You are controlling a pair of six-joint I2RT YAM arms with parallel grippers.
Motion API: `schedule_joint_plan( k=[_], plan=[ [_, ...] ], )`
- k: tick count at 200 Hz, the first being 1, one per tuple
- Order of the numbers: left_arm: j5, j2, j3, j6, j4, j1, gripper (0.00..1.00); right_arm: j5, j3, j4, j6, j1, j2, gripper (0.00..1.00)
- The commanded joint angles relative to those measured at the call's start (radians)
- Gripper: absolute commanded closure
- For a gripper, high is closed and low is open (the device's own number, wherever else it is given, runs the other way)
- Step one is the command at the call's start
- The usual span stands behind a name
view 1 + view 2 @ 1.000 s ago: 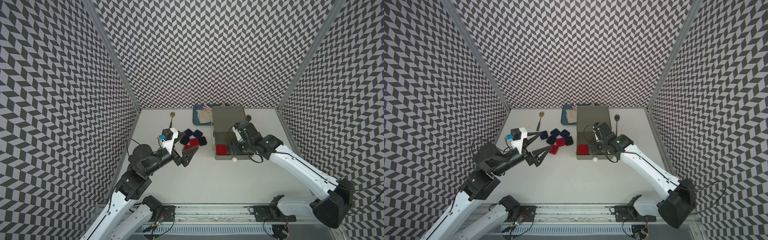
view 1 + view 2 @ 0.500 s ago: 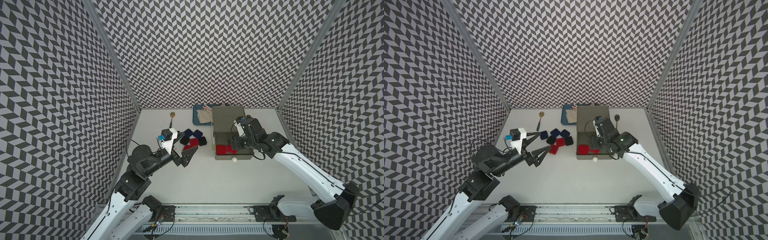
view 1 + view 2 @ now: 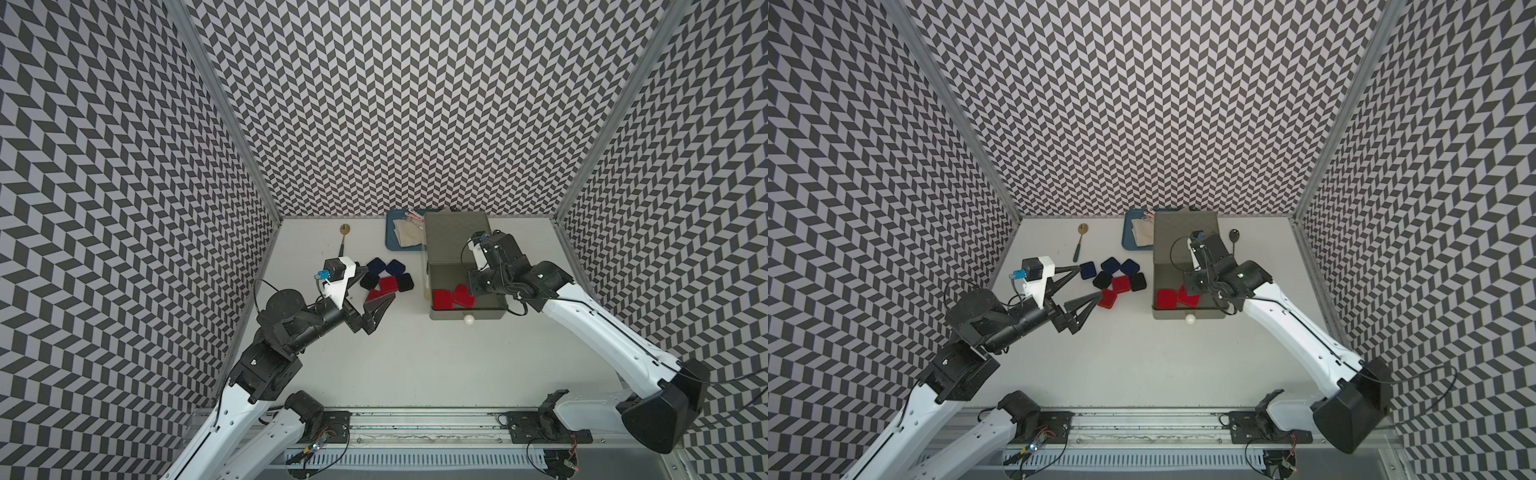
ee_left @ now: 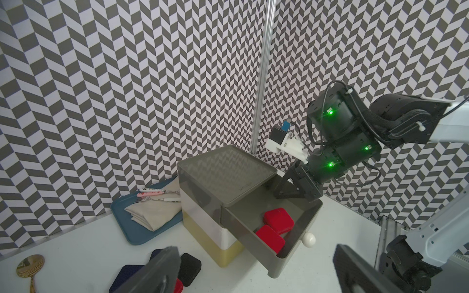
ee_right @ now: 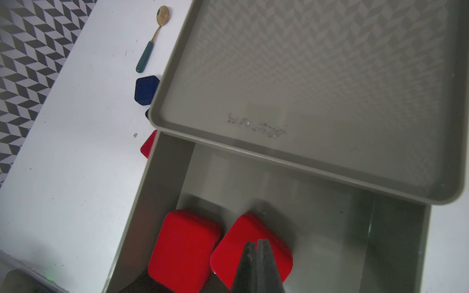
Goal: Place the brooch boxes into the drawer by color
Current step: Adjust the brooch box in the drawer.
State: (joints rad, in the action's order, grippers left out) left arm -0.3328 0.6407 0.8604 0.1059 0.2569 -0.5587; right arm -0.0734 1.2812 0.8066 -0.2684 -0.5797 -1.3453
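Observation:
The drawer [image 3: 455,237] chest stands at the back right, its grey top tier [image 3: 467,323] pulled out. Two red brooch boxes [image 3: 442,299] [image 3: 462,294] lie flat inside it, side by side [image 5: 184,248] [image 5: 243,236]. My right gripper [image 5: 256,243] hangs above the second one, shut and empty. Several more brooch boxes sit grouped on the table to the left of the chest: navy [image 3: 1111,263], black [image 3: 1102,280] and red [image 3: 1121,284]. My left gripper [image 3: 1089,281] hovers wide open at that group's near-left edge, beside a red box [image 3: 1108,298], holding nothing.
A blue tray [image 3: 391,245] with a folded cloth and cutlery lies behind the chest's left side. A gold spoon with a green handle [image 3: 343,239] lies at the back left, and a dark spoon [image 3: 1234,237] right of the chest. The open tier's white knob [image 3: 469,331] points toward me.
My right gripper has let a second red box go into the open grey tier, drawn back a little and closed its jaws. The left arm has stayed still.

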Motion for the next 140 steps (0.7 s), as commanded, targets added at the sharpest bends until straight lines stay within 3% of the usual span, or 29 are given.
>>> schedule_joint_plan(
  k=[1,140],
  plan=[
    [0.015,-0.01,0.002,0.008,0.015,-0.004,0.0,0.001,-0.013,-0.058,0.018,0.013,-0.041,1.0],
    [0.052,-0.001,0.004,-0.008,0.046,-0.004,0.0,0.078,-0.079,-0.082,0.054,0.027,-0.086,1.0]
  ],
)
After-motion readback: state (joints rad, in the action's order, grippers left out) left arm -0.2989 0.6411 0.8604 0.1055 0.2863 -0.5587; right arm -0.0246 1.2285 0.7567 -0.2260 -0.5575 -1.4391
